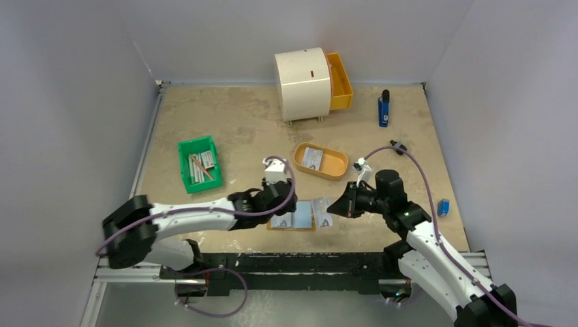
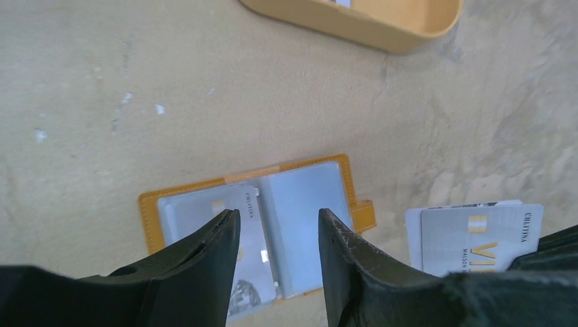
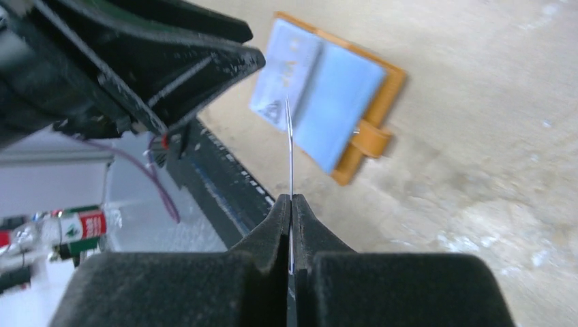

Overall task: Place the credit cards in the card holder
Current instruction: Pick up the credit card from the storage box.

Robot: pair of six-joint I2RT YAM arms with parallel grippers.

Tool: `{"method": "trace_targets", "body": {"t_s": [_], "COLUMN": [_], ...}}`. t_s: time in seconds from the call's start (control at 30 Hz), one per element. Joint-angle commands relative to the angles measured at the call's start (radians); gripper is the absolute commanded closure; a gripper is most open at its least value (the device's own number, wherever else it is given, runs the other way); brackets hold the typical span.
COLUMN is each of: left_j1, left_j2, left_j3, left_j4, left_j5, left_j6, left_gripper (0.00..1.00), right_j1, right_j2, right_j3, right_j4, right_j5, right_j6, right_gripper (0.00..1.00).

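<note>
The tan card holder (image 1: 293,219) (image 2: 303,197) (image 3: 341,95) lies open near the table's front edge. One credit card (image 2: 249,248) sits in its left pocket. My left gripper (image 1: 285,208) (image 2: 276,221) hovers just over the holder, jaws open and empty. My right gripper (image 1: 332,207) (image 3: 291,199) is shut on another credit card (image 1: 322,214) (image 2: 477,235), seen edge-on (image 3: 289,146) in the right wrist view. It holds that card just right of the holder's clasp. A further card (image 1: 313,158) lies in the oval tan tray (image 1: 334,167).
A green bin (image 1: 198,163) of grey bars stands at the left. A white round cabinet (image 1: 303,85) with an open orange drawer (image 1: 339,82) is at the back. A blue object (image 1: 384,109) lies at back right, a small blue one (image 1: 444,207) at the right edge.
</note>
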Motion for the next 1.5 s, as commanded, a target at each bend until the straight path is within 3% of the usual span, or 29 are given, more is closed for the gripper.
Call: {"method": "trace_targets", "body": {"t_s": [0.0, 0.2, 0.33, 0.53, 0.93, 1.07, 1.47], "left_j1": [-0.003, -0.002, -0.002, -0.002, -0.002, 0.0, 0.0], "left_j2": [-0.274, -0.561, -0.662, -0.677, -0.679, -0.684, -0.694], "left_j3": [-0.113, -0.232, -0.269, -0.282, -0.267, -0.272, -0.284], "left_j4": [0.049, 0.087, 0.163, 0.325, 0.561, 0.595, 0.595], "left_j5": [-0.152, -0.185, -0.115, 0.096, 0.399, 0.428, 0.423], "left_j6": [-0.083, -0.089, -0.046, 0.003, 0.003, -0.01, -0.023], "left_gripper": [0.55, 0.55, 0.54, 0.54, 0.55, 0.56, 0.59], "right_j1": [0.0, 0.0, 0.0, 0.0, 0.0, 0.0, 0.001], "right_j2": [-0.092, -0.156, -0.137, -0.118, -0.11, -0.097, -0.094], "right_j3": [-0.002, 0.014, 0.017, 0.011, -0.036, -0.047, -0.047], "right_j4": [0.154, 0.287, 0.344, 0.465, 0.946, 1.054, 1.125], "right_j5": [-0.204, -0.394, -0.437, -0.464, -0.507, -0.505, -0.487], "right_j6": [-0.016, 0.019, 0.049, 0.131, 0.502, 0.572, 0.627], "right_gripper": [1.0, 1.0, 1.0, 1.0, 1.0, 1.0, 1.0]}}
